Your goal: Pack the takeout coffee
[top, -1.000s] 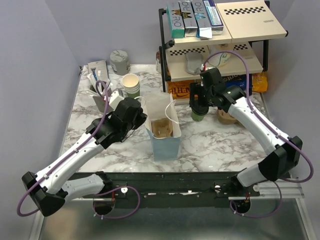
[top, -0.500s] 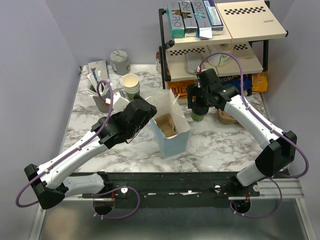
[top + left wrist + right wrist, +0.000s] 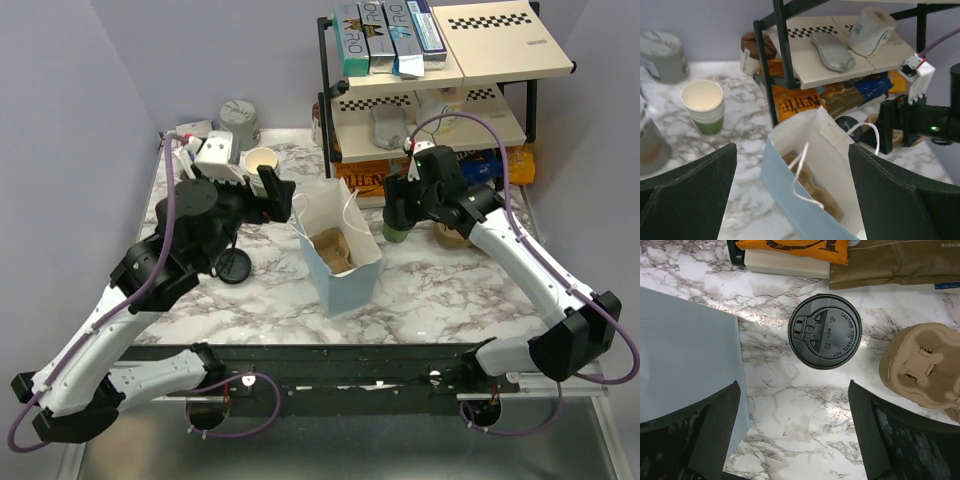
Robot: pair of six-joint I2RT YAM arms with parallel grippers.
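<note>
The takeout coffee point(image 3: 397, 232), a green-sided cup with a round black lid point(image 3: 825, 331), stands on the marble right of the bag. My right gripper point(image 3: 398, 205) hovers straight above it, open; in the right wrist view the lid lies beyond the fingertips point(image 3: 735, 390), untouched. The white and pale-blue paper bag point(image 3: 340, 262) stands open mid-table with a brown cardboard carrier point(image 3: 330, 250) inside. My left gripper point(image 3: 272, 188) is raised left of the bag, open and holding nothing. The left wrist view looks down into the bag point(image 3: 810, 170).
A stack of lidless cups point(image 3: 262, 165) stands behind the left gripper. A loose black lid point(image 3: 233, 267) lies left of the bag. A brown cup carrier point(image 3: 925, 370) sits right of the coffee. The black shelf rack point(image 3: 325, 110) with boxes and snack bags fills the back right.
My left gripper opened, let go of the bag's left edge and pulled up and back to the left. The bag shifted slightly right. The right gripper stayed over the coffee.
</note>
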